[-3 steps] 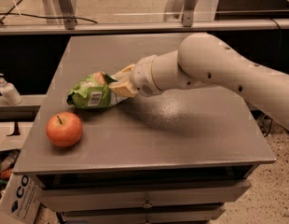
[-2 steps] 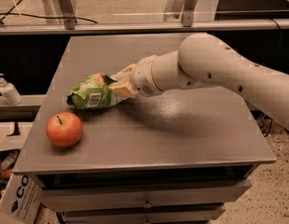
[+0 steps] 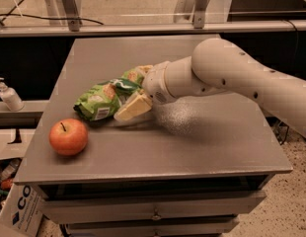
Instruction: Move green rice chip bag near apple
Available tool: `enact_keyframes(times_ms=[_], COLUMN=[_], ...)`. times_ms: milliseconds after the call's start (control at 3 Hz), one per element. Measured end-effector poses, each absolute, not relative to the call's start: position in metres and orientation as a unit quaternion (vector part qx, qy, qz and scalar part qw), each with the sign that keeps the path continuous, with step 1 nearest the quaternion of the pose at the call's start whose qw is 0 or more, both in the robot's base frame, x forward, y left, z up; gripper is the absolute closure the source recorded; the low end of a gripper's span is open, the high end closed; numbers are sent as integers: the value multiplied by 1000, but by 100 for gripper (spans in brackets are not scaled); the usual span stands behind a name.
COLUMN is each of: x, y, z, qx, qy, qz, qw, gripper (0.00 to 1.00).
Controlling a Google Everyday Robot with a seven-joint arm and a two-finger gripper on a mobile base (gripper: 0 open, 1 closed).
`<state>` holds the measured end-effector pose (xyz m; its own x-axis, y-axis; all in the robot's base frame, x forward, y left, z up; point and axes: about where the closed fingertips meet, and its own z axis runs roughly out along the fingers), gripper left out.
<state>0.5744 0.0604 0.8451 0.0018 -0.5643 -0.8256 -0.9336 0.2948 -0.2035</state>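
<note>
The claw (image 3: 135,90), two cream fingers on the end of the fat white arm (image 3: 227,73), sits open at the right end of the crinkly bright green rice chip bag (image 3: 101,100). The bag looks to rest on the flat grey table (image 3: 202,147), just beside the round red-orange apple (image 3: 68,137), a bit farther back and to the right. I think the job is almost done. What is left is to pull away.

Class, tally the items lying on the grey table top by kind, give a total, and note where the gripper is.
Snack bags: 1, the crinkly bright green rice chip bag
Fruit: 1, the round red-orange apple
Total: 2
The cream two-finger gripper is open at the bag's right end.
</note>
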Motion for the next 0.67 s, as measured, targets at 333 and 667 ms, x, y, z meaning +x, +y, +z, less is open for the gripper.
enact_keyframes(times_ms=[333, 667], x=[576, 575], y=[51, 33], z=[844, 862], qx=[-555, -557], qy=[676, 655], qz=[207, 225], qw=[439, 458], gripper=[0, 0])
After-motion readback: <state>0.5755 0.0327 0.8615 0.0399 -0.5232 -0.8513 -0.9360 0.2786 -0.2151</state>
